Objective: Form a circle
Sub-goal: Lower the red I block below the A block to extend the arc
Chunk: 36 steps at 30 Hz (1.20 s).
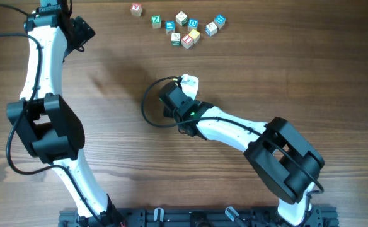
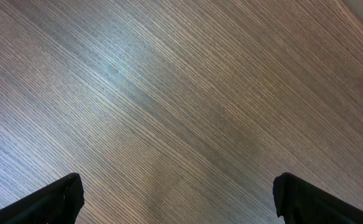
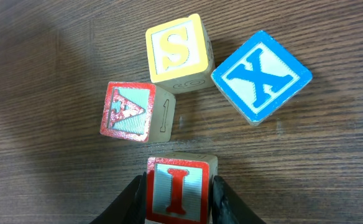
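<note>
Circle [image 3: 169, 115] sits mid-table, directly under my R gripper [image 3: 180, 190]. Wrist cam shows four of its cubes: yellow S [image 3: 176, 50], blue X [image 3: 261, 76], red A cube [image 3: 128, 111], red I cube [image 3: 178, 186]. R fingers are clamped on the red I cube, other three just beyond. Loose scatter [image 1: 183, 28] is well apart. L gripper [image 2: 178, 193] spread wide over bare table [image 2: 169, 93].

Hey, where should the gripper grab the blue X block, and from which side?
From above, wrist turned to match its diagonal pose. Pinch the blue X block on its upper-right and lower-left flat sides; both look clear, while its upper-left side crowds the yellow S block.
</note>
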Each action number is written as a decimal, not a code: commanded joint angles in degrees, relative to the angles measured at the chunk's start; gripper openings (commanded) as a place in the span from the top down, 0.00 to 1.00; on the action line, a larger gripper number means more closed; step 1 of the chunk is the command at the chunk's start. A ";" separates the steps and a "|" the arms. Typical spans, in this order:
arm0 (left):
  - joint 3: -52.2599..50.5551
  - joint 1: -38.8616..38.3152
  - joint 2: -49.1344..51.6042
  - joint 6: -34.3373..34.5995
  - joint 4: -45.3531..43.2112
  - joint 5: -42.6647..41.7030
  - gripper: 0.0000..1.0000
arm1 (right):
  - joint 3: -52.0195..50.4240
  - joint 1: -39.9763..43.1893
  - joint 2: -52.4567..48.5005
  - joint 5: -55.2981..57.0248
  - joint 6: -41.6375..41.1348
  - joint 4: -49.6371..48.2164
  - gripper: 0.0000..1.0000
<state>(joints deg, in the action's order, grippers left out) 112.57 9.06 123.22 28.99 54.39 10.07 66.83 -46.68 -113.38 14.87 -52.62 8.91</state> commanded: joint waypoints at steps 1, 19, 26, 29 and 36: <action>0.57 0.11 -0.20 -0.28 -0.09 0.72 0.00 | -0.04 0.42 -1.16 1.84 0.11 0.81 0.69; 0.57 0.11 -0.20 -0.28 -0.09 0.72 0.00 | -0.04 0.42 -1.16 1.81 1.60 -0.79 0.63; 0.57 0.11 -0.20 -0.28 -0.09 0.72 0.00 | -0.04 0.42 -1.16 1.81 1.60 -0.96 0.63; 0.57 0.11 -0.20 -0.28 -0.09 0.72 0.00 | -0.04 0.42 -1.16 1.86 1.62 -0.98 0.54; 0.57 0.11 -0.20 -0.28 -0.09 0.72 0.00 | 0.31 0.68 5.20 2.01 4.72 -1.29 0.45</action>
<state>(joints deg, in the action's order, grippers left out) 112.57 9.06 123.22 28.99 54.39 10.07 66.83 -46.57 -113.01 15.51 -49.56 7.25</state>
